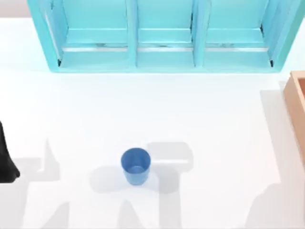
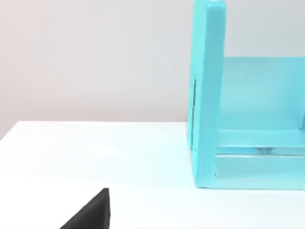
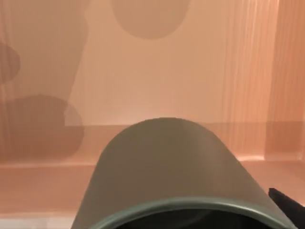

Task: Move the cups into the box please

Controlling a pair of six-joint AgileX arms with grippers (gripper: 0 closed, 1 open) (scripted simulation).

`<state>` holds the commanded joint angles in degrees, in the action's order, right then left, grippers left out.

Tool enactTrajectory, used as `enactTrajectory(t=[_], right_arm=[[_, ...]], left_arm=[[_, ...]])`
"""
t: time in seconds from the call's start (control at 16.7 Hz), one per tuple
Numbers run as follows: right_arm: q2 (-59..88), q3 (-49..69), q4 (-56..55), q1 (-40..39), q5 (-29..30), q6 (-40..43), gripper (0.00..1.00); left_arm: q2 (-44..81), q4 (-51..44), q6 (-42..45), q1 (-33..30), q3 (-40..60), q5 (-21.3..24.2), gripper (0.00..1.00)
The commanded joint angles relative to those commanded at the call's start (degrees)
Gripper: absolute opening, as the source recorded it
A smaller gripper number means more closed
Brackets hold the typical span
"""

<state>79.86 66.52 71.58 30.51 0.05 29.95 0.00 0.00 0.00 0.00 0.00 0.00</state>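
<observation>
Over the box [image 3: 157,81], olive cup [image 3: 176,167] hangs close under R wrist cam, prob. for drop-in; R grip state can't tell. Blue cup [image 1: 136,165] waits mid-table; L arm [image 1: 5,157] parked at left edge

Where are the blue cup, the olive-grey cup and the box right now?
Blue cup [image 1: 136,165]: top view, inner wall.
Olive-grey cup [image 3: 169,167]: right wrist view, outer side wall.
Box [image 1: 296,98]: top view, left wall's rim.

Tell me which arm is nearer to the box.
Right. Its wrist view looks into the box with the olive-grey cup right in front of the camera. The left arm sits at the table's left edge, while the box is at the right edge.
</observation>
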Motion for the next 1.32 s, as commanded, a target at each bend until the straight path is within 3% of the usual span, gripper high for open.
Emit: enactTrajectory(t=[0.24,0.54,1.32], right_arm=[[0.27,-8.62,-9.03,-0.97,0.14,-0.92,0.00],[0.25,-10.33,-10.76,-1.29,0.20,-1.23,0.00],[0.25,-10.33,-10.76,-1.29,0.20,-1.23,0.98]], left_arm=[[0.00,0.00,0.00,0.00,0.00,0.00,1.00],[0.00,0.00,0.00,0.00,0.00,0.00,1.00],[0.00,0.00,0.00,0.00,0.00,0.00,1.00]])
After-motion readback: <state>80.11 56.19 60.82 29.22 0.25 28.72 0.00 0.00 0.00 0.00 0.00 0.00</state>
